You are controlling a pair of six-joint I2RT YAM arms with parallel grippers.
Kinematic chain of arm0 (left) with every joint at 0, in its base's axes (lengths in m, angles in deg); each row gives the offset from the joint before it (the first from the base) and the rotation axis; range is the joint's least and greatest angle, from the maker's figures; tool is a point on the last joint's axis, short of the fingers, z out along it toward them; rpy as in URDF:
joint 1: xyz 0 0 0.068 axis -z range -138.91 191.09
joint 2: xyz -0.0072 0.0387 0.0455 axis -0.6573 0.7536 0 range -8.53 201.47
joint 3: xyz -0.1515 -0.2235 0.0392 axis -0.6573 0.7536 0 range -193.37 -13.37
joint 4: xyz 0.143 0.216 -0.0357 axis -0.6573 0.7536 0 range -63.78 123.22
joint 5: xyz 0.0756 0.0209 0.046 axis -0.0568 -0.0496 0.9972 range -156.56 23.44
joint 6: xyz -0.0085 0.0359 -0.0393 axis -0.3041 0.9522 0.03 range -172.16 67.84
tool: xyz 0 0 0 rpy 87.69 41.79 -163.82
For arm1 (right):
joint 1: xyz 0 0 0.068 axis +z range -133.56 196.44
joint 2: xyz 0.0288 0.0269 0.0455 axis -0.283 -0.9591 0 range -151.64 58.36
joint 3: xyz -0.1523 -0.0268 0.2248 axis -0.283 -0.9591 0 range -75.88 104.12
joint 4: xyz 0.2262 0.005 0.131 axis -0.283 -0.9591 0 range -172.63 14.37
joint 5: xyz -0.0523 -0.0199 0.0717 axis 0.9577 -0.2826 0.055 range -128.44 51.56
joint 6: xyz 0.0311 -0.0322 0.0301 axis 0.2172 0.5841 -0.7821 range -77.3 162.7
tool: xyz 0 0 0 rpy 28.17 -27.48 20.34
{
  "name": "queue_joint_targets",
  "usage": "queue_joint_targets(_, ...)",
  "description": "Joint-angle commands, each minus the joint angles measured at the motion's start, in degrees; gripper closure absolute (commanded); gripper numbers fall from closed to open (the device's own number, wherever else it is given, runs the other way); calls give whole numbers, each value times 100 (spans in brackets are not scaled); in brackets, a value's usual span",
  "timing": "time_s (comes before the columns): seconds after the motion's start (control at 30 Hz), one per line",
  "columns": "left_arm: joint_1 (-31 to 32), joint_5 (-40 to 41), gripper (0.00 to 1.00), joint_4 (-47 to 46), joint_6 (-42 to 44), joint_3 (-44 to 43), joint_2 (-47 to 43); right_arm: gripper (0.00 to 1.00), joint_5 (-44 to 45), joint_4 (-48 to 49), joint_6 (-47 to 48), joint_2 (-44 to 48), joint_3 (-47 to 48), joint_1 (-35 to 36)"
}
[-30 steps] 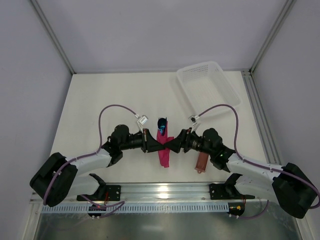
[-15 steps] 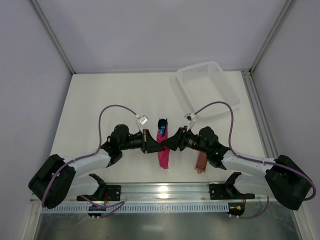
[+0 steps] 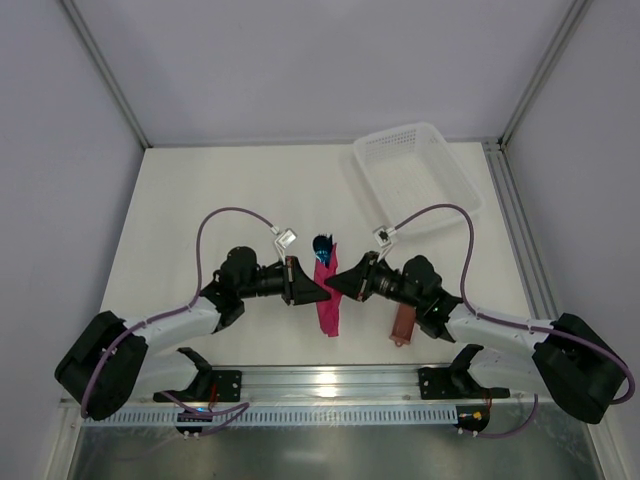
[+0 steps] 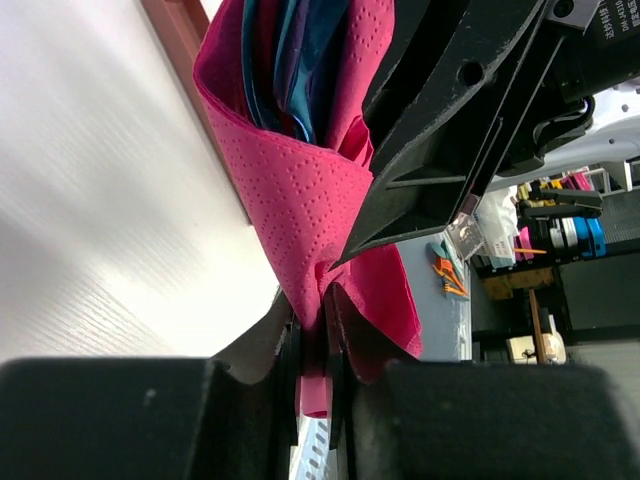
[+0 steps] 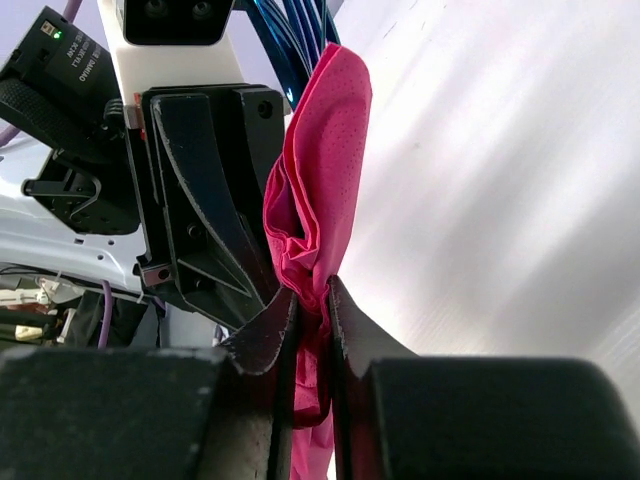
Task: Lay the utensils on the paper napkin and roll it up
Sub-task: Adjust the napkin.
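Note:
The magenta paper napkin [image 3: 326, 300] lies folded lengthwise into a narrow strip around the blue utensils [image 3: 322, 245], whose ends stick out at its far end. My left gripper [image 3: 320, 294] is shut on the napkin's left side, and the pink paper [image 4: 300, 200] sits pinched between its pads [image 4: 312, 318]. From the right, my right gripper [image 3: 334, 282] is shut on the napkin [image 5: 320, 190] too, with a fold clamped in its jaws [image 5: 312, 300]. Blue handles [image 4: 300, 50] [image 5: 295, 40] show inside the fold. The two grippers face each other, tips almost touching.
A reddish-brown oblong sleeve [image 3: 403, 323] lies on the table under my right arm. A white mesh basket [image 3: 415, 178] stands at the back right. Metal frame posts run along the right table edge [image 3: 520, 230].
My right gripper has closed onto the napkin after standing open a second ago, and has shifted slightly up and left. The left gripper has kept its pinch.

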Motion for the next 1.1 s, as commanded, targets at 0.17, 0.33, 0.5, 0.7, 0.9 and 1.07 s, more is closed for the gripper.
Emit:
queue_joint_targets(0.17,34,-179,68,-189,53,-237,-167,96,-46,1149,-438,105,-66,33)
queue_joint_targets(0.33,34,-284,55,-425,-34,-211,17,96,-151,1545,-649,0,-110,33)
queue_joint_targets(0.5,34,-381,53,-865,-228,-123,176,96,-230,1581,-667,-70,-83,25)
queue_joint_targets(0.7,34,-512,46,-1427,-403,-9,386,96,-318,1827,-755,-106,-110,25)
queue_joint_targets(0.9,34,-627,46,-1762,-509,35,387,96,-345,1792,-763,-97,-74,25)
queue_joint_targets(1.07,34,-653,51,-1744,-492,79,299,96,-345,1827,-799,-88,-109,25)
